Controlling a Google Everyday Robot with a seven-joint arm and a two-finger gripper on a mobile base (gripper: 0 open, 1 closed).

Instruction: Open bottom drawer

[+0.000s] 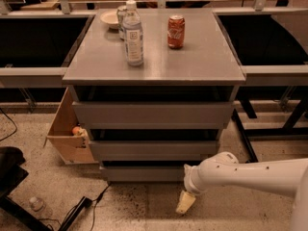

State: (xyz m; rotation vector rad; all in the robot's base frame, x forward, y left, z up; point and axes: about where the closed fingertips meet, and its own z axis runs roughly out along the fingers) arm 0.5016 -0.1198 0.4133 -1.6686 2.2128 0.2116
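The grey cabinet has three stacked drawers. The bottom drawer (144,173) is the lowest, a plain flat grey front with no handle, sitting flush and shut just above the speckled floor. My white arm reaches in from the right, low in front of the cabinet. The gripper (186,202) hangs off the wrist with its cream-coloured tip pointing down at the floor, just below the bottom drawer's right part, apart from the front.
On the cabinet top (202,66) stand a water bottle (133,34), a red soda can (176,32) and a white bowl (110,19). An open cardboard box (67,129) leans at the cabinet's left. Cables (79,209) and a small bottle (36,204) lie on the floor at the lower left. Black table legs (250,129) stand at the right.
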